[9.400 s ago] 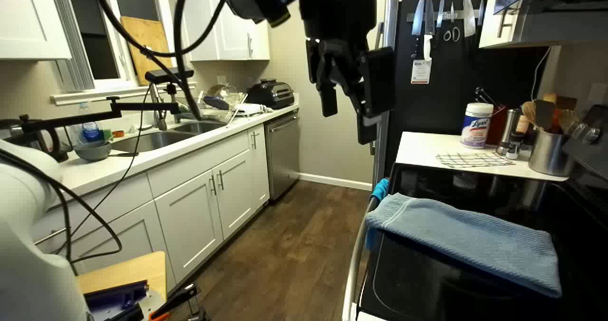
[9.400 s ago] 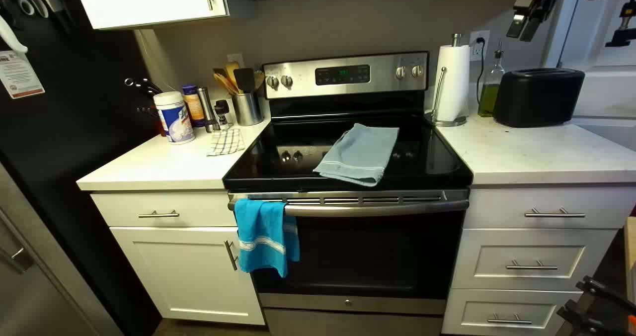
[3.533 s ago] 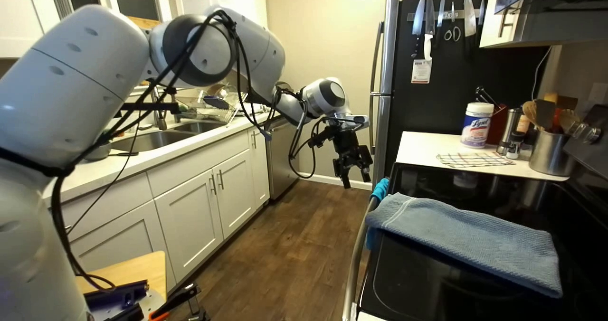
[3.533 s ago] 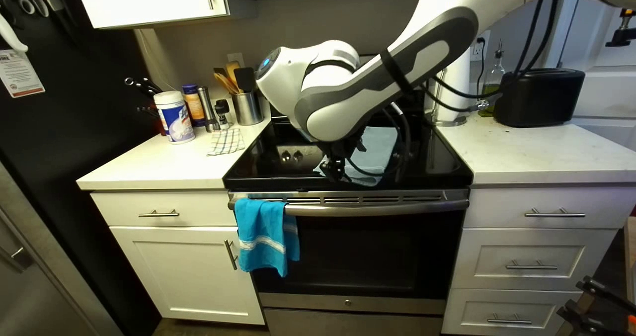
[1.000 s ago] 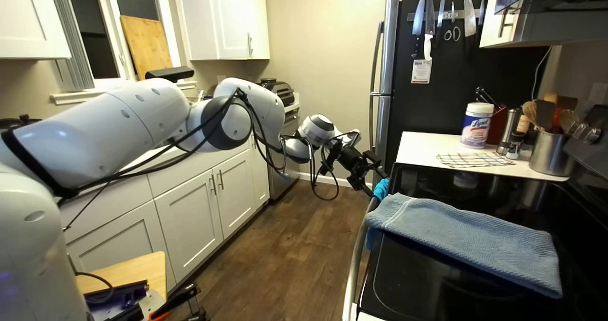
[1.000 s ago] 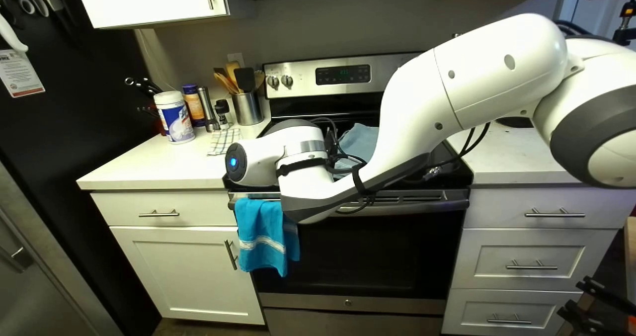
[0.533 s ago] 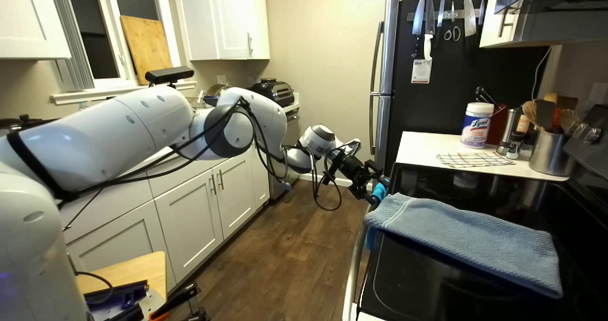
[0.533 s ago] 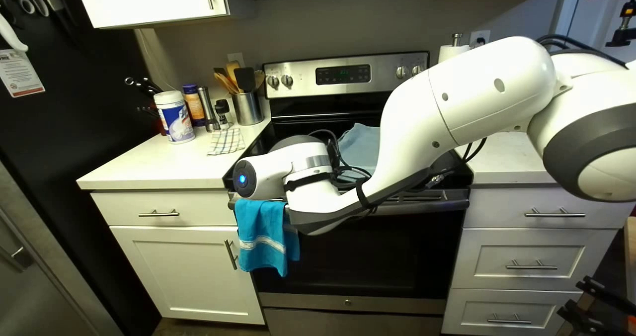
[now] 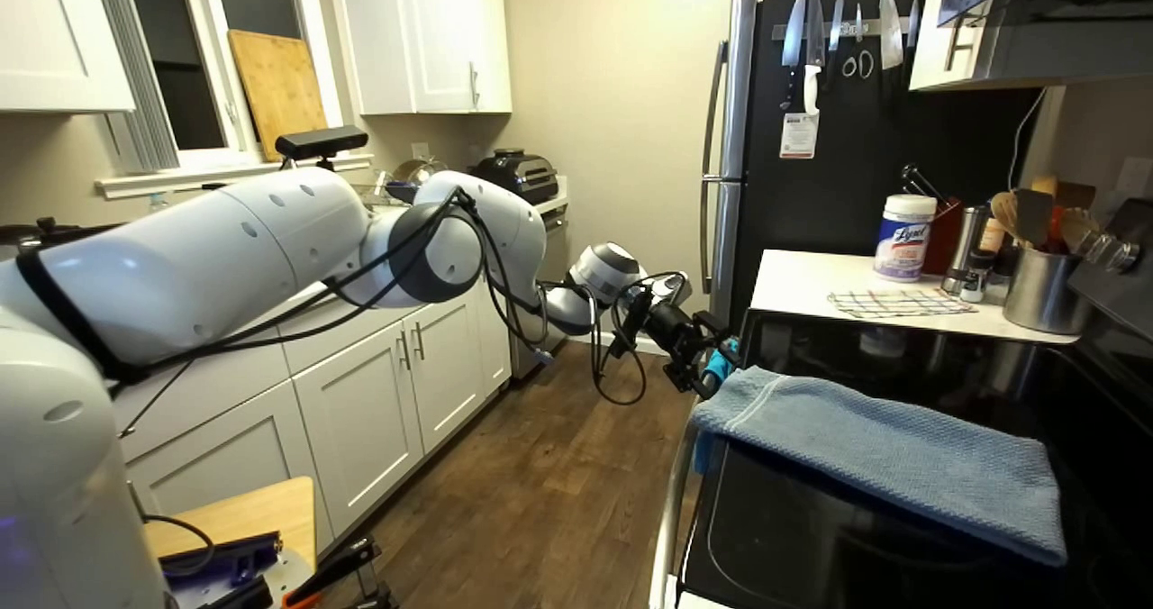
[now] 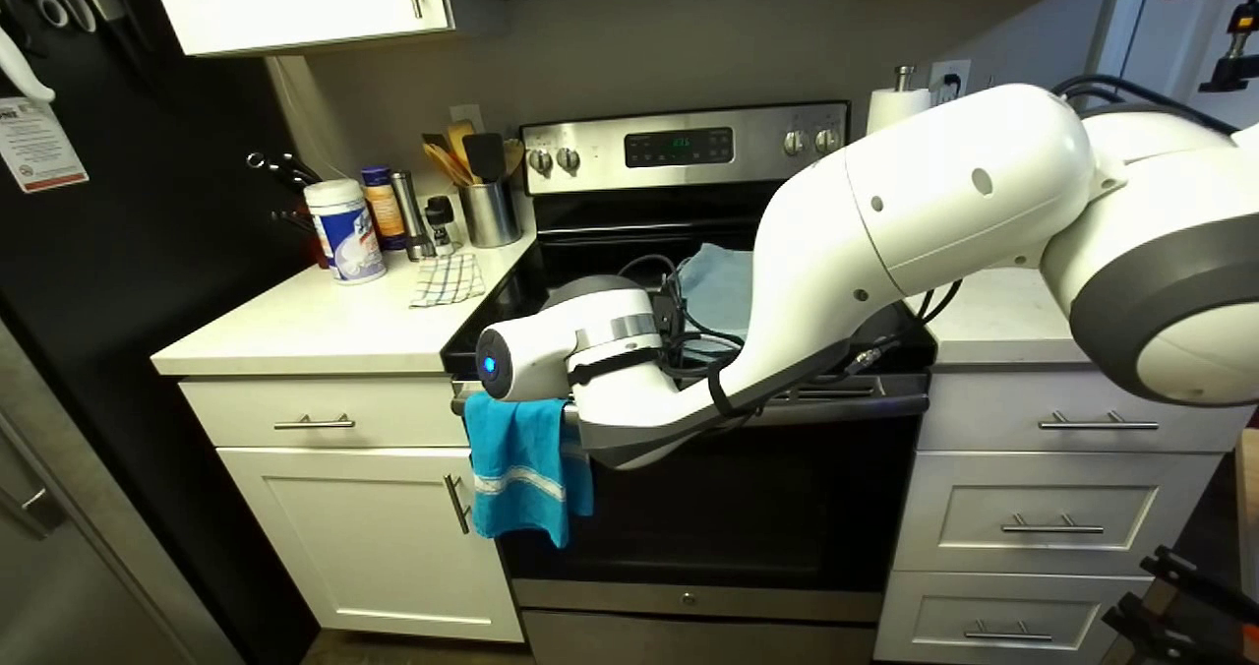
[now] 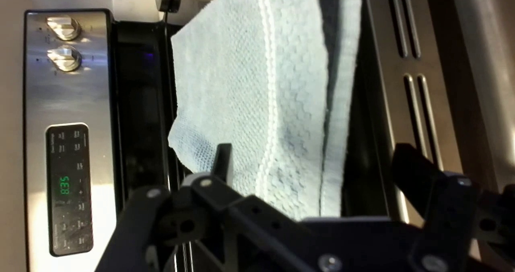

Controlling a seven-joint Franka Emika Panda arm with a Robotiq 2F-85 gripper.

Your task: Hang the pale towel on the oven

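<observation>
The pale towel (image 9: 883, 447), light blue and folded, lies flat across the glass top of the oven (image 9: 784, 546), its hemmed end at the front edge. In an exterior view my gripper (image 9: 718, 370) is beside that end, in front of the stove. In the wrist view the jaws of my gripper (image 11: 314, 154) stand wide apart: one finger (image 11: 222, 159) shows over the towel, the opposite one over the stove's front trim. Nothing is gripped; I cannot tell if a finger touches cloth. The oven's bar handle (image 10: 856, 409) runs below. In the other exterior view my arm hides the gripper.
A bright blue towel (image 10: 516, 468) hangs at one end of the handle. My arm (image 10: 689, 370) reaches across the stove front. A wipes tub (image 9: 903, 240), a utensil holder (image 9: 1045, 289) and a checked cloth (image 9: 901, 303) are on the counter. The range hood (image 9: 1081, 32) overhangs the stove.
Coming from high up, my arm has swung down to the stove front. Over the last second the gripper has dropped slightly and tilted toward the towel's end. The pale towel has not moved.
</observation>
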